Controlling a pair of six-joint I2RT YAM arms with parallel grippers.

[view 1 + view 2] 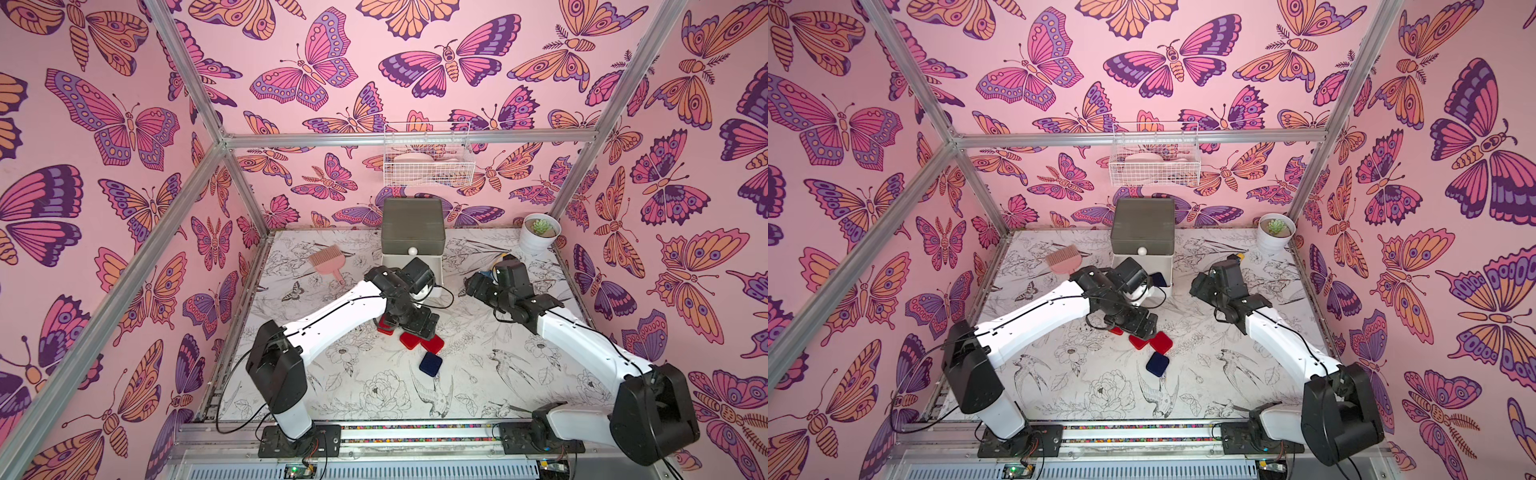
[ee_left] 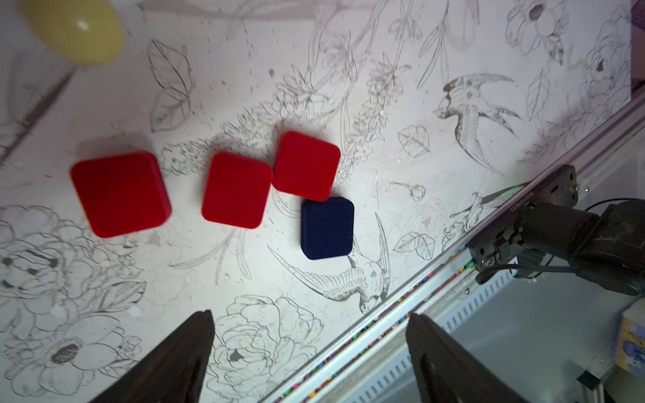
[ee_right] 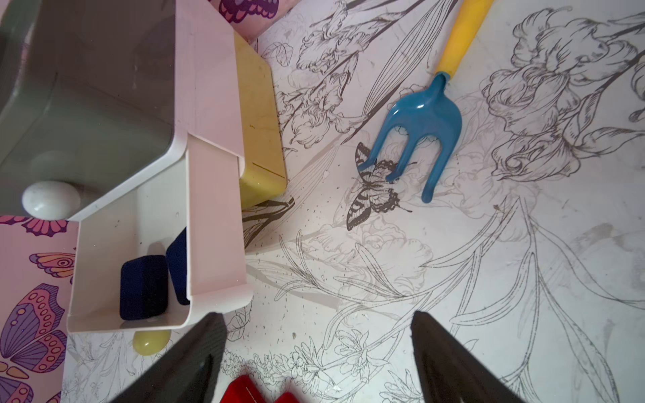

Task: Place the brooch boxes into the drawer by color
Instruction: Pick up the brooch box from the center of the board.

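Hovering released and empty, left fingers (image 2: 188,349) hang over three red brooch boxes (image 2: 237,190) and one navy box (image 2: 327,228) mid-tabletop (image 2: 419,104). Right fingers (image 3: 199,349), likewise spread, sit near the drawer (image 1: 412,224), whose pulled-out white tier (image 3: 216,226) holds two navy boxes (image 3: 143,286).

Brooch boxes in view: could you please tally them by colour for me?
Red brooch boxes: 3, on the table.
Navy brooch boxes: 3, one on the table, two in the open white drawer.
Black: 0 visible.
Total: 6.
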